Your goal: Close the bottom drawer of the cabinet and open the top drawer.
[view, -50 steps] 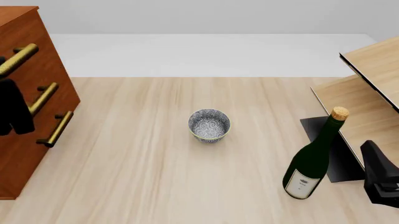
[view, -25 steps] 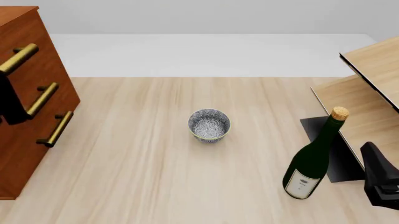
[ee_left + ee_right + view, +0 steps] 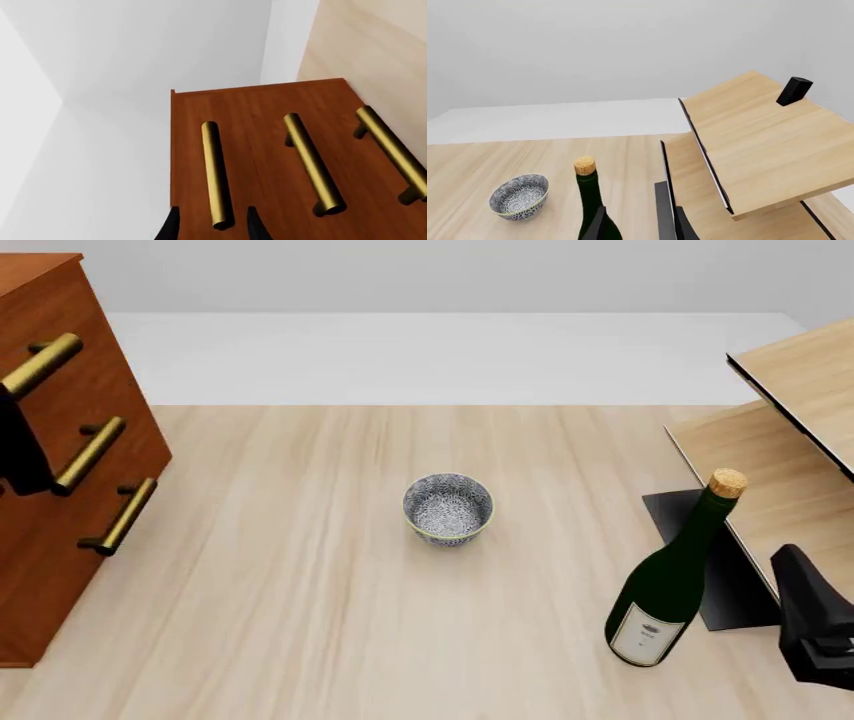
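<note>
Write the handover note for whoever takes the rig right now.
Left claw: open, fingertips either side of the near end of the top drawer's handle, not clamped.
Right claw: open, idle near the wine bottle, holding nothing.
Cabinet at the table's left; all three fronts look flush.
Done: bottom drawer appears closed.
Left: grip the top handle and pull the top drawer open.

Front: high, looking down. Left wrist: near cabinet (image 3: 267, 165). Right wrist, front share bottle (image 3: 590, 200), probably.
</note>
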`<state>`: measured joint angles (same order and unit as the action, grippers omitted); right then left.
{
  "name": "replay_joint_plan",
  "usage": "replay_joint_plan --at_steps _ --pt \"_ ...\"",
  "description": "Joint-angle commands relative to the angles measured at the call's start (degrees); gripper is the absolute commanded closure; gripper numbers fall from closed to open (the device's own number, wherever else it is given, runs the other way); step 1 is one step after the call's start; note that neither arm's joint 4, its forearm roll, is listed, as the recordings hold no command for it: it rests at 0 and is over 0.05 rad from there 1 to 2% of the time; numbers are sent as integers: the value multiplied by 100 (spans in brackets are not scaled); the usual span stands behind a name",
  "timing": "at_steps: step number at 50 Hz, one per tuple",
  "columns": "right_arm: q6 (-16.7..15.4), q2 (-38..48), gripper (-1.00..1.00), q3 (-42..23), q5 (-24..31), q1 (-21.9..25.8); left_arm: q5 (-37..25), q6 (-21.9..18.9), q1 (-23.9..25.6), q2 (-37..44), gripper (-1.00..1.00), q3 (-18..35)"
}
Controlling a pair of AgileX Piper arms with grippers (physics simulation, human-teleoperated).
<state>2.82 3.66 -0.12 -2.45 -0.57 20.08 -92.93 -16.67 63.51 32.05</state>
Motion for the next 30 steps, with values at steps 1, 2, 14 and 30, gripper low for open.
replay_joint_plan --at_steps 1,2,14,30 --pt "-2 1 -100 0 -1 4 -31 61 -10 37 -100 33" --pt "-3 0 -100 0 0 4 -16 61 -8 45 -100 34" --pt "4 23 -100 1 -24 -12 -34 160 79 199 -100 131" --pt "14 26 -100 3 -26 -20 7 224 114 271 100 170"
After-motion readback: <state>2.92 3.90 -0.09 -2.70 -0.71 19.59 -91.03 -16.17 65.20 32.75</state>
